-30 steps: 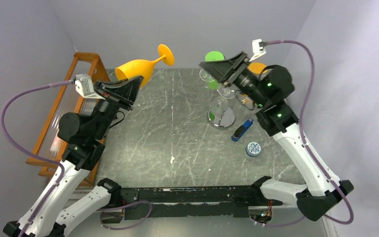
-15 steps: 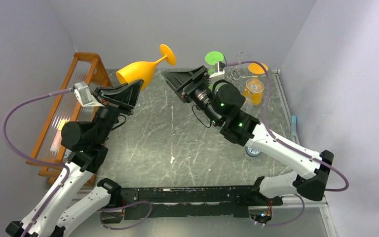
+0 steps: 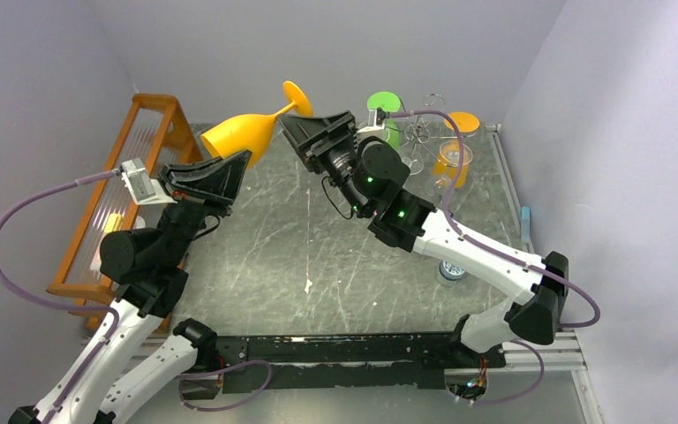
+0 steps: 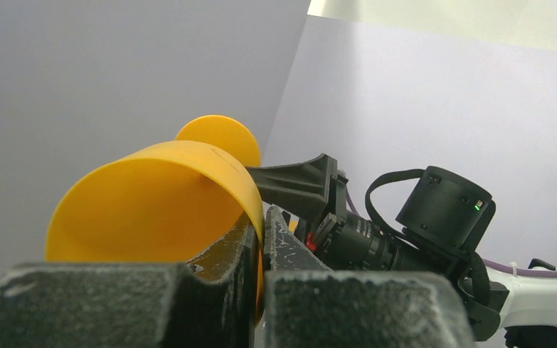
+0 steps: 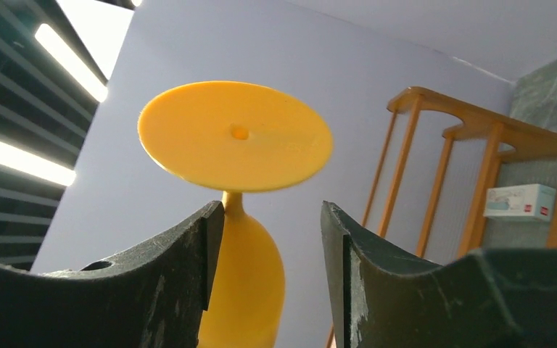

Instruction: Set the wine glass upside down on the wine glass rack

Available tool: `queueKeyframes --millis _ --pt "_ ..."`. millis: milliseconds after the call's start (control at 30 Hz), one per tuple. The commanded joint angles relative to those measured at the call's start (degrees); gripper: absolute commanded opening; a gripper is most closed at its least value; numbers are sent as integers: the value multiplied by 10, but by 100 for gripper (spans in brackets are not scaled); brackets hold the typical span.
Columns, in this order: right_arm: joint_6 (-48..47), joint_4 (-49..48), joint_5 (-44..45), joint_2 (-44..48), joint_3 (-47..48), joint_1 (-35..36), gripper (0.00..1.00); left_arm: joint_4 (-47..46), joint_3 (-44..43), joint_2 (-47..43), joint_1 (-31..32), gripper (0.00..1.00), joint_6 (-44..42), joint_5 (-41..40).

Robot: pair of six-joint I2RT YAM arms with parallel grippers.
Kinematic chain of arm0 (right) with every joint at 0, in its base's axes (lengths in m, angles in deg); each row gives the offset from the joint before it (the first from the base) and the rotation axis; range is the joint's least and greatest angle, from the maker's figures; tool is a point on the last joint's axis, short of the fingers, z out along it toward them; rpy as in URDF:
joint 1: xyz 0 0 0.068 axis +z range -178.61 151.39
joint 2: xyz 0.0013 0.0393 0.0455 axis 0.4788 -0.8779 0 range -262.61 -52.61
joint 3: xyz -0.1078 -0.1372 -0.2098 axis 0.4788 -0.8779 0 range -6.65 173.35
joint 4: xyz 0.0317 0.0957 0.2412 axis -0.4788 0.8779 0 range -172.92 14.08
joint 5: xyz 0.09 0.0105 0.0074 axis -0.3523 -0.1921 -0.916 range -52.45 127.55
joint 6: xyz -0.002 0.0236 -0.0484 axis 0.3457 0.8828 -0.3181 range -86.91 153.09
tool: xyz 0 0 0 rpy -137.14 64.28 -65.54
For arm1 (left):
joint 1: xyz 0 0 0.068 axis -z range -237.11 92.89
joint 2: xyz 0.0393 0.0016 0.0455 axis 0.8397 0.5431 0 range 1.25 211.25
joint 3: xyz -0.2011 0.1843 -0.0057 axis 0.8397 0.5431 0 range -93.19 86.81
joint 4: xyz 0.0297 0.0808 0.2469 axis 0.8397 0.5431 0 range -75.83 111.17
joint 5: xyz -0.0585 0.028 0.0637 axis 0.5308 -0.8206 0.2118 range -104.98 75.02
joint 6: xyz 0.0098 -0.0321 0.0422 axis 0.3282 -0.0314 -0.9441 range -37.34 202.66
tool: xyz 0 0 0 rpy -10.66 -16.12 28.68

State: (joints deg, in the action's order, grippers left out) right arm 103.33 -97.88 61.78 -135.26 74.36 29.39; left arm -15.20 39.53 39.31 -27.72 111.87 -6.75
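The left tool (image 4: 257, 239) is clenched on the rim of the yellow wine glass (image 3: 240, 132). It holds the glass in the air over the far edge of the surface (image 3: 318, 247), left of the middle, with the foot tilted up and to the right. The right tool (image 5: 265, 217) is released, its fingers on either side of the stem just under the foot, with no grip that I can see. This looks like a handover about to happen. The wine glass rack (image 3: 421, 132) stands at the far right corner, well apart from the glass. Carrying the glass over and hanging it bowl-down is left to do.
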Motion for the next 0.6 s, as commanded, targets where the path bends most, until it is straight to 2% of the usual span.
queueKeyframes --millis 0,100,400,500,567 --pt "-8 -76 7 -2 0 4 53 -19 5 -9 -2 5 1 31" --pt "-15 -105 -2 6 -19 5 45 -3 2 -11 -3 5 -2 14" --pt "-5 -90 -5 -10 2 4 45 -18 8 -6 -3 5 2 52" --pt "0 -95 -22 -21 8 4 38 -18 8 -5 -2 5 1 68" --pt "-1 -97 -29 -23 9 4 30 -11 9 -7 -3 5 0 74"
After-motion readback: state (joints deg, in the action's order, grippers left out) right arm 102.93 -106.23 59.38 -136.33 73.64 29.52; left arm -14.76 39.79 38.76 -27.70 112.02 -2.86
